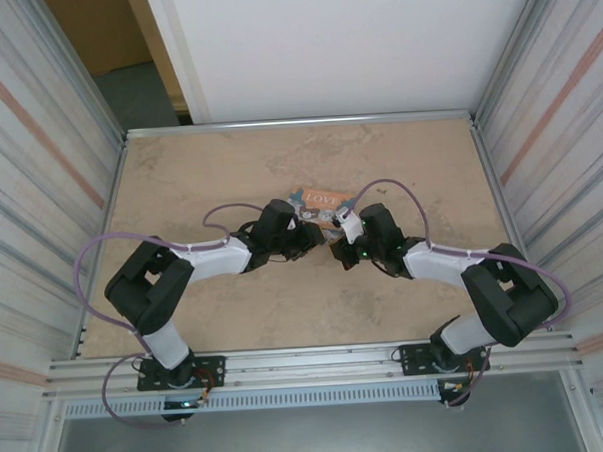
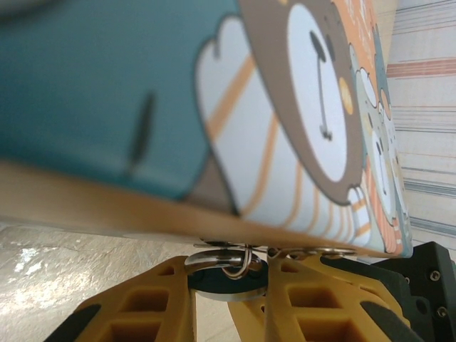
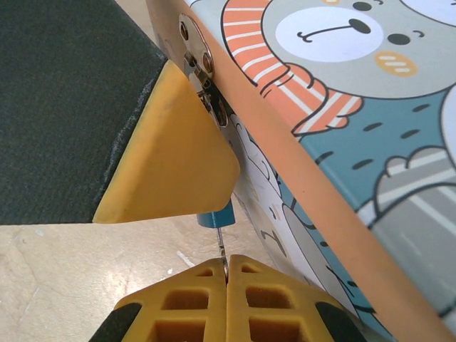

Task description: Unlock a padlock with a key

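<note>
Seating the key (image 3: 221, 251) in the blue padlock (image 3: 216, 216) on the hasp (image 3: 203, 75) of the bear tin (image 3: 356, 107): our right gripper (image 3: 226, 273) pinches the key, our left gripper (image 2: 229, 279) clamps the padlock; next, we judge, a gentle twist.

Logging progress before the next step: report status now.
Right gripper shut on key, tip at padlock. Left gripper shut on padlock, under tin hasp. Left finger hides most of padlock.

1. Your top view: soft, even overhead light. The worktop (image 1: 229, 169) is bright, with faint shadows under the arms.
2. Your left wrist view: tin (image 2: 107, 92) blurred up close, left claw (image 2: 228, 288) sharper, glare patch on worktop lower left.
3. Your right wrist view: well lit, tin print crisp.
</note>
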### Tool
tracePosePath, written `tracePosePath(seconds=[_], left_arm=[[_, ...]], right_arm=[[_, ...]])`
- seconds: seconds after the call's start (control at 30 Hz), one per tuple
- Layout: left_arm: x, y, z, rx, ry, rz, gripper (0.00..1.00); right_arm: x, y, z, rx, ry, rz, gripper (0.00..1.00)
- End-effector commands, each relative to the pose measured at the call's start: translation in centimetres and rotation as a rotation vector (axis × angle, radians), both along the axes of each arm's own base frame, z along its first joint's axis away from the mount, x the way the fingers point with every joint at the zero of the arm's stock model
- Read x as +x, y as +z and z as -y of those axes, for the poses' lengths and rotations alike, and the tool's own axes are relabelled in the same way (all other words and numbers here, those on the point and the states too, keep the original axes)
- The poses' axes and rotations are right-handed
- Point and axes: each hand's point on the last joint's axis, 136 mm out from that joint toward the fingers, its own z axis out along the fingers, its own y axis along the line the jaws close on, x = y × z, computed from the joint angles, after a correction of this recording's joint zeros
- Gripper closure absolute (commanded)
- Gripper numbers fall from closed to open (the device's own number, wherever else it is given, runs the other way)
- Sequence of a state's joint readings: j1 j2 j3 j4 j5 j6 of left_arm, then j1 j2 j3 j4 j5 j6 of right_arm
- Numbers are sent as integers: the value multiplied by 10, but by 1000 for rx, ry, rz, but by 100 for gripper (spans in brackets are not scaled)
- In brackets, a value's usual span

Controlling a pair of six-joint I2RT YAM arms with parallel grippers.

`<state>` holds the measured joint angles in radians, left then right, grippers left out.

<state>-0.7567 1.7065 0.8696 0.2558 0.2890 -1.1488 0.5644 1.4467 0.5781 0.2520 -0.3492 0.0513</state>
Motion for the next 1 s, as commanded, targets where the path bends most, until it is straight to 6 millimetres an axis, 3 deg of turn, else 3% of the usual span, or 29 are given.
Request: tracePosePath(seconds=[0.0,0.6,0.97], left_arm=[[-45,19,26,-83,-190,-49,78],[-47,19,24,-80,-185,-46,78],[-44,1,24,-77,-164,-64,78]], right_arm=[[34,92,-38,246,64,234,100],[36,82,-44,206,47,223,100],[30,42,-30,128,-21,128,100]])
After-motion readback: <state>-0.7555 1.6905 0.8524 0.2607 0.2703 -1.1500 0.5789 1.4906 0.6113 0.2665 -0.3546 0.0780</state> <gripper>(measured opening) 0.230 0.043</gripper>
